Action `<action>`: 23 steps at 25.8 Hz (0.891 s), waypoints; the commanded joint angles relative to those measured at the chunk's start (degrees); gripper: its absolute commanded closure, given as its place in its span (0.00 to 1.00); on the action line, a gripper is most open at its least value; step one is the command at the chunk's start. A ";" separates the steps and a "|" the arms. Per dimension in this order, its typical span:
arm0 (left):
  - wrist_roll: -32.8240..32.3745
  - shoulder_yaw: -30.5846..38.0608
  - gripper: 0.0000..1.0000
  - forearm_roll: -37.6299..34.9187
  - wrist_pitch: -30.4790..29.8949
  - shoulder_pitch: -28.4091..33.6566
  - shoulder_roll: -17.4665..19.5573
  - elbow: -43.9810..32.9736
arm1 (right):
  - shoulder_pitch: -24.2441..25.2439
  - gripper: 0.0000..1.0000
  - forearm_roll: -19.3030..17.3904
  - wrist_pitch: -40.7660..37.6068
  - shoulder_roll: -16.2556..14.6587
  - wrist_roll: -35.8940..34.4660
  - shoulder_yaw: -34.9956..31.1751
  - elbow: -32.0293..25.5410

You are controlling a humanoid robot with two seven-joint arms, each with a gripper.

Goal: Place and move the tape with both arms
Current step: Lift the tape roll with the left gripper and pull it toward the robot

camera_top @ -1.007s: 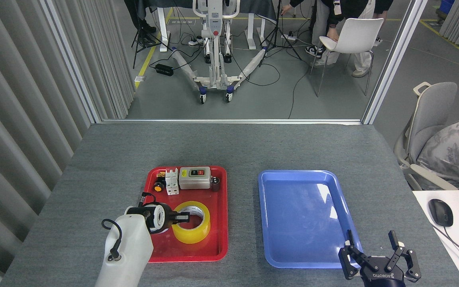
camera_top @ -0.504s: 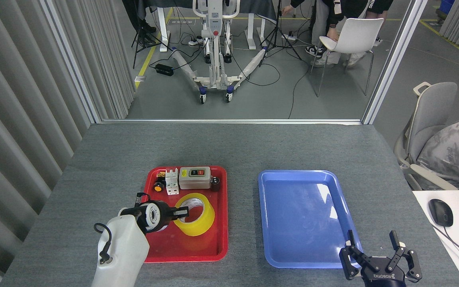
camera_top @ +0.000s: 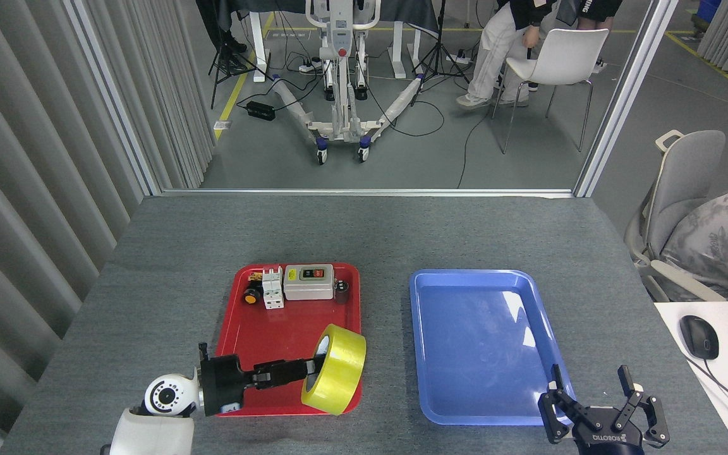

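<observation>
The tape [camera_top: 337, 370], a glossy yellow roll with a white core, hangs tilted on its side above the right front part of the red tray [camera_top: 275, 325]. My left gripper [camera_top: 311, 367] reaches in from the lower left and is shut on the roll's rim, one finger through the core. My right gripper [camera_top: 598, 401] stands at the bottom right, just off the blue tray's [camera_top: 465, 316] front right corner, fingers spread open and holding nothing.
At the back of the red tray sit a grey switch box [camera_top: 308, 282], a white breaker [camera_top: 272, 288] and small black parts. A side desk with a mouse [camera_top: 699, 336] is at the right. People and a white chair [camera_top: 557, 60] are beyond the table.
The left gripper lifted the tape off the red tray, turned it onto its side and carried it right and toward the front. The right gripper has stayed put.
</observation>
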 commanded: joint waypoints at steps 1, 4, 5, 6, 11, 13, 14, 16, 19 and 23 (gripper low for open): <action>-5.90 0.22 1.00 7.04 -3.98 2.32 -0.52 1.28 | 0.00 0.00 0.00 -0.10 -0.05 0.05 0.00 0.02; -6.60 -1.45 1.00 7.13 -3.98 2.76 -1.23 2.15 | 0.00 0.00 0.00 -0.45 -0.40 0.05 0.09 -0.06; -6.60 -1.89 1.00 7.04 -3.98 2.85 -1.49 2.15 | 0.00 0.00 0.00 -0.63 -0.66 -0.04 0.09 -0.06; -6.60 -2.07 1.00 7.04 -3.98 3.29 -1.93 1.80 | -0.09 0.00 0.00 -0.71 -0.75 -0.04 0.09 -0.06; -6.08 -2.16 1.00 6.87 -3.98 6.37 -4.30 -1.80 | -0.44 0.00 -0.44 -8.80 -1.01 0.14 -0.09 -0.15; -5.64 -2.16 1.00 6.87 -1.44 7.51 -5.09 -4.52 | -0.62 0.00 -4.30 -12.75 -2.50 -0.04 0.35 -0.50; -5.20 -2.07 1.00 6.87 0.76 7.95 -5.36 -5.40 | -0.18 0.00 -7.73 -14.60 -5.58 -0.04 1.23 -0.86; -3.62 -2.16 1.00 6.95 3.40 8.65 -5.36 -6.81 | 0.09 0.01 -15.11 -18.38 -12.52 -0.04 6.15 -1.21; -2.12 -2.33 1.00 6.95 4.10 8.83 -5.36 -7.43 | -0.88 0.01 -22.94 -19.96 -19.12 -0.39 14.76 -1.73; -1.42 -2.68 1.00 6.95 3.66 9.35 -5.36 -7.43 | -4.22 0.01 -24.17 -21.19 -26.59 -0.83 22.41 -2.96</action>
